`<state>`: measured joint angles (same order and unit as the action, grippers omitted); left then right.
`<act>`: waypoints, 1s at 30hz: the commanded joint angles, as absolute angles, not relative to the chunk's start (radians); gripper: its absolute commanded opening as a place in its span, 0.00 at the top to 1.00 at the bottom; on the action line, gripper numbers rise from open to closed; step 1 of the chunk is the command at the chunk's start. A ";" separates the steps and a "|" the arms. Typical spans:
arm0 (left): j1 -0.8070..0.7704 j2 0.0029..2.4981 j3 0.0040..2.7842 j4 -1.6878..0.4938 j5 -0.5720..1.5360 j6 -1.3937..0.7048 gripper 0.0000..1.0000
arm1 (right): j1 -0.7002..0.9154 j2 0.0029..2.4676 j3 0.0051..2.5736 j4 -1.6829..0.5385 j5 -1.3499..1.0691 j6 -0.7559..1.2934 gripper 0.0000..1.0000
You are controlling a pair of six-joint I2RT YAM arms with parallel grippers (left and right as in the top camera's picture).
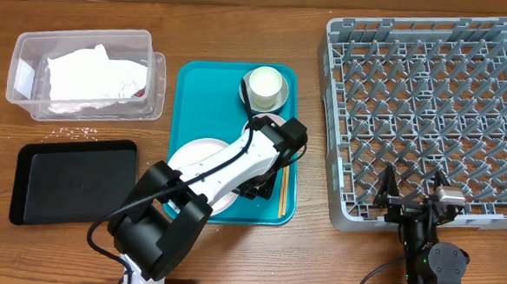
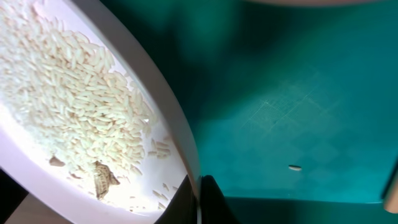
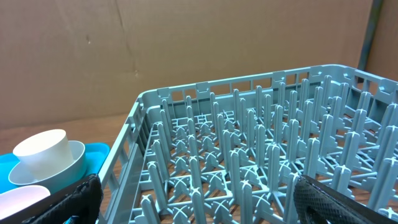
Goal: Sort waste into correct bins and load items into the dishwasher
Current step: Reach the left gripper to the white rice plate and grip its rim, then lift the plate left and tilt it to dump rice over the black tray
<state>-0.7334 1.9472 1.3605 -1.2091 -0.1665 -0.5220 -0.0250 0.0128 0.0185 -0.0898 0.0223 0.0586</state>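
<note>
A white plate covered in loose rice grains lies on the teal tray. My left gripper is shut on the plate's rim, one finger inside and one outside. From overhead the plate is at the tray's lower left, with the left gripper at its right edge under the arm. A pale cup stands in a small bowl at the tray's top. Chopsticks lie along the tray's right side. My right gripper hangs open over the grey dish rack's front edge.
The clear tub at the back left holds a crumpled napkin and a red wrapper. A black tray lies in front of it, with spilled rice on the table between them. One stray grain lies on the teal tray.
</note>
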 commanded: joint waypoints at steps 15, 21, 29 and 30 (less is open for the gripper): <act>-0.731 1.958 1.612 -1.444 -0.317 -0.630 0.96 | -0.028 0.003 0.008 -0.084 0.017 0.055 0.00; -0.696 1.954 1.708 -1.552 -0.396 -0.636 0.96 | -0.028 0.003 0.008 -0.084 0.017 0.055 0.00; -0.533 1.941 1.817 -1.626 -0.395 -0.636 0.96 | -0.028 0.003 0.008 -0.084 0.017 0.055 0.00; -0.510 1.935 1.817 -1.625 -0.390 -0.636 0.96 | -0.028 0.003 0.008 -0.084 0.017 0.055 0.00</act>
<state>-0.5629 1.9472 1.7847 -1.6165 -0.3527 -0.6083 -0.0250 0.0128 0.0185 -0.0898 0.0223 0.0589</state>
